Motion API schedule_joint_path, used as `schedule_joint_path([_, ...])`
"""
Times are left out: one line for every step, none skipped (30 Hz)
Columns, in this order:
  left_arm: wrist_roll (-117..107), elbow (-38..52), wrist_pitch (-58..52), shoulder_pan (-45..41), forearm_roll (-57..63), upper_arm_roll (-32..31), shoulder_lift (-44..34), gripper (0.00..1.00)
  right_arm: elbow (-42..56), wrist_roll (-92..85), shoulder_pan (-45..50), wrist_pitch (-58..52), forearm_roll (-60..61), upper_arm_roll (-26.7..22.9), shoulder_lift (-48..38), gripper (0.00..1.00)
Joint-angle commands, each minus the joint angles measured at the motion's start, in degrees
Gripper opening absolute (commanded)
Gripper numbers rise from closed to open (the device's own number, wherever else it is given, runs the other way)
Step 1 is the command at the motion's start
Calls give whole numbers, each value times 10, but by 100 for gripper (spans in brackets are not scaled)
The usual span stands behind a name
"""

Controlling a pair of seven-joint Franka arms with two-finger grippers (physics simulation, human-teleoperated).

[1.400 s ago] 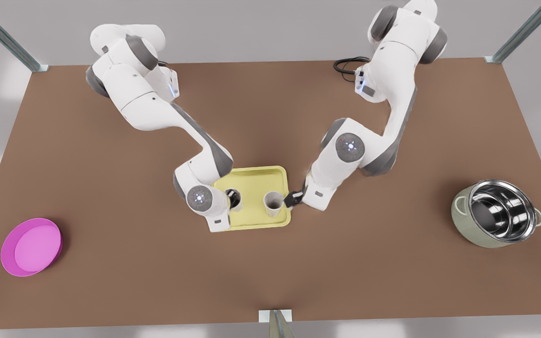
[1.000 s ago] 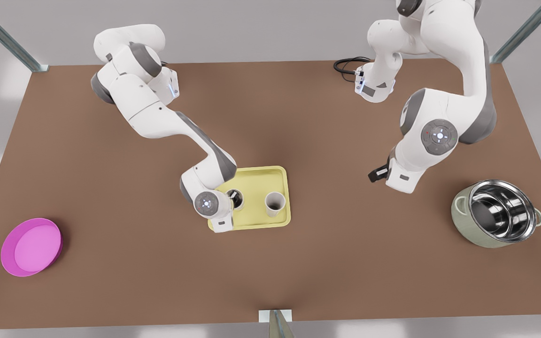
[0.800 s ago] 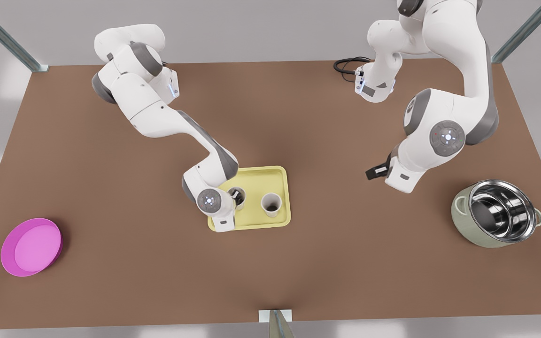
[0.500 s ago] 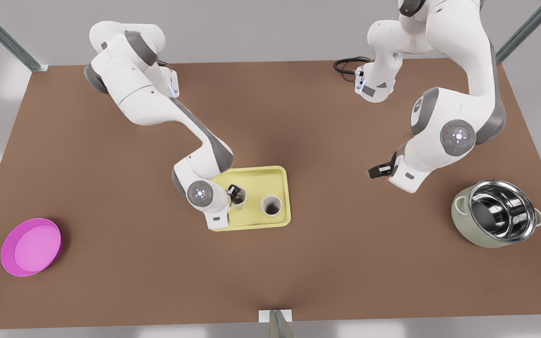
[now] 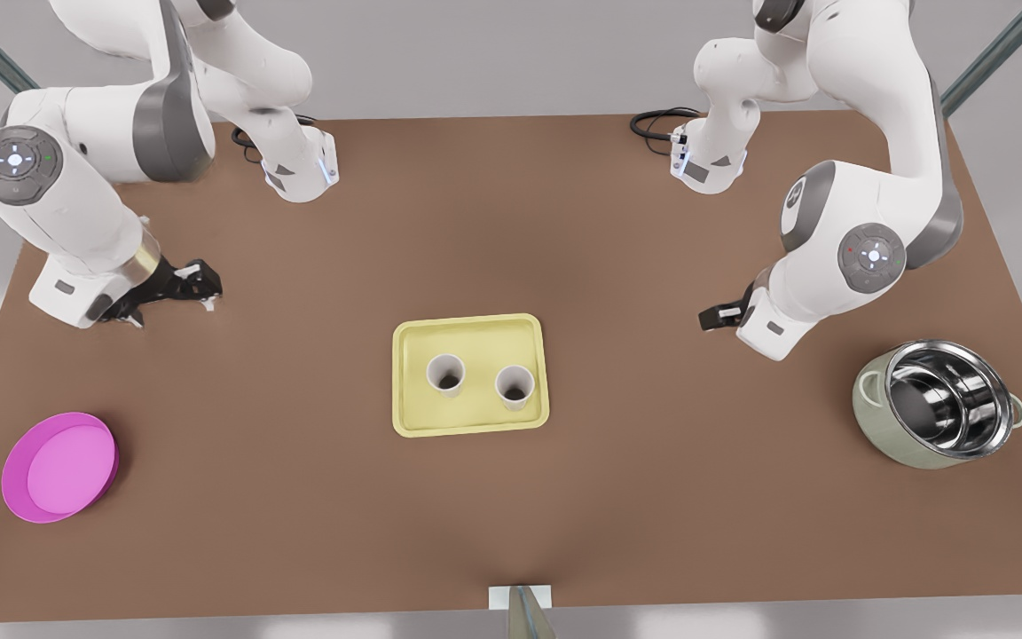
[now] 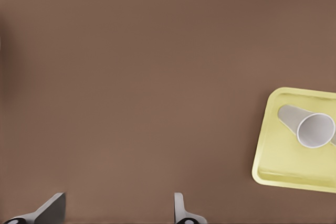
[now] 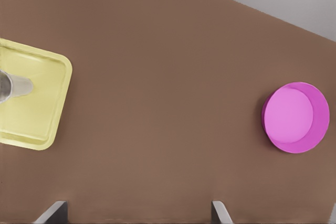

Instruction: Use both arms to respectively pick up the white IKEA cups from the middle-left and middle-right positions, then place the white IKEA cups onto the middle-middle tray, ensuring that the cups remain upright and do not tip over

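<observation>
Two jointed robot arms are shown: the left arm (image 5: 76,204) at the front view's right, the right arm (image 5: 857,231) at its left. Glossy white rounded shells are joined by grey sections. A round grey cap (image 5: 16,162) dotted with small lights is set on each wrist joint. Each arm is ended in black: the left gripper (image 5: 196,286), the right gripper (image 5: 713,317). A black cable (image 5: 653,124) is looped by the right arm's base.

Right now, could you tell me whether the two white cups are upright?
Upright: the front view's left cup and right cup stand apart on the tray, mouths up.
</observation>
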Motion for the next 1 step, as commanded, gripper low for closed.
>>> schedule_joint_path([27, 10, -19, -1, 0, -2, -1, 100, -19, 149, 2, -55, 26, -2, -20, 100])
